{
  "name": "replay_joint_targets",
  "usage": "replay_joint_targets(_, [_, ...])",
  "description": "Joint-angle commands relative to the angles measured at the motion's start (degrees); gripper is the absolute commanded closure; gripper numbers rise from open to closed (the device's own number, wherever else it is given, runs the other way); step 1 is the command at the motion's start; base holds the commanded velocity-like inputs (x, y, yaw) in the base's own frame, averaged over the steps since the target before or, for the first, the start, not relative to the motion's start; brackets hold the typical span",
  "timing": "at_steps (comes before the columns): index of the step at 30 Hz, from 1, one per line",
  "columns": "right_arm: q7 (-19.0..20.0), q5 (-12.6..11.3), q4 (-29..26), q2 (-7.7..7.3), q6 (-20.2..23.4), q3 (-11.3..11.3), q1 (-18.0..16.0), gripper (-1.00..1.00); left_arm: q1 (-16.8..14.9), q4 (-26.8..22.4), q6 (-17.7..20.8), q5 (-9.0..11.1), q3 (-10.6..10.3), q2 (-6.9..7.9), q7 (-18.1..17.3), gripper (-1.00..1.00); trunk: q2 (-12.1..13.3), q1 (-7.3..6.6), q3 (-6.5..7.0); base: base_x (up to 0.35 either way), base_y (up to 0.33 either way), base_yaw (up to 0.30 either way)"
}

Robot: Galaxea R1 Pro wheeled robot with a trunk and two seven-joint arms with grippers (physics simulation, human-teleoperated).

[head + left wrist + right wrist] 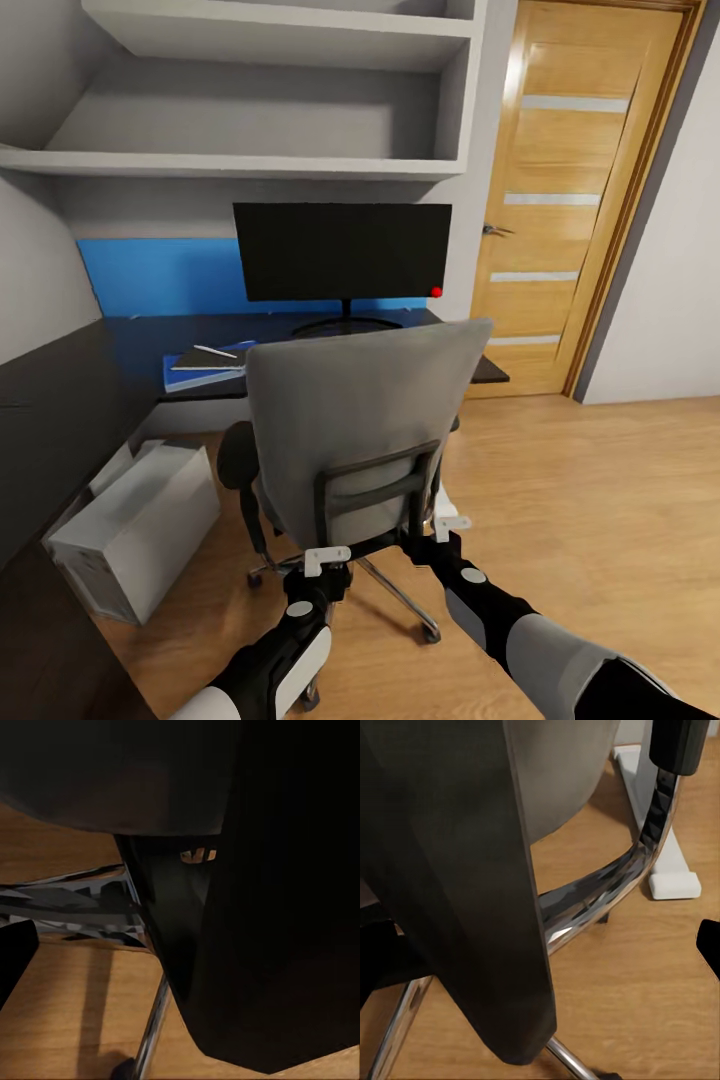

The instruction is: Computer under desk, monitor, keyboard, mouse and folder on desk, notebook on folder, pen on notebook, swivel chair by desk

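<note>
The grey swivel chair point(365, 410) stands with its back to me, in front of the black desk point(60, 400). Behind it the monitor point(342, 250) stands on the desk. On the desk to its left lies the blue folder point(190, 378), with the dark notebook point(207, 359) and the pen point(215, 351) on top. The light-grey computer point(140, 530) lies on the floor by the desk's left wing. My left gripper point(326, 560) and right gripper point(450, 522) are open at the chair's lower back frame point(472, 907). The keyboard and mouse are out of view.
A wooden door point(580, 200) is at the right behind the desk's end. White shelves point(270, 160) hang above the desk. Open wood floor point(600, 500) spreads to the right. The chair's metal base legs point(67, 900) spread close under my grippers.
</note>
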Motion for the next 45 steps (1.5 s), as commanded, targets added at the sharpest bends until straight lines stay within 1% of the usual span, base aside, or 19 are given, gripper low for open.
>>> replay_joint_targets(1, [-0.1,-0.5,0.0,0.0,-0.2,0.4,-0.1,-1.0,-0.1,-0.1,0.2,0.1,-0.4,0.05,0.5,-1.0,0.0,0.02,-0.05,0.326,-0.001,0.0])
replay_joint_targets(19, [-0.1,-0.4,0.0,-0.01,-0.3,0.4,-0.1,-1.0,-0.1,-0.1,0.2,0.1,-0.3,0.21,0.5,-1.0,0.0,0.02,-0.05,0.326,0.0,0.0])
replay_joint_targets(22, [-0.1,-0.4,0.0,0.0,-0.3,0.4,-0.1,-1.0,-0.1,-0.1,0.2,0.2,-0.3,0.23,0.6,-1.0,0.0,0.02,-0.05,0.13,-0.005,0.0])
replay_joint_targets(28, [-0.1,-0.4,0.0,0.0,-0.3,0.4,-0.1,-1.0,-0.1,-0.1,0.3,0.2,-0.3,0.23,0.6,-1.0,0.0,0.02,-0.05,-0.208,-0.066,0.0])
replay_joint_targets(45, [-0.1,-0.5,0.0,0.03,-0.3,0.4,-0.1,-1.0,-0.1,-0.1,0.3,0.2,-0.2,0.23,0.6,-1.0,0.0,0.02,-0.05,-0.315,-0.086,0.0])
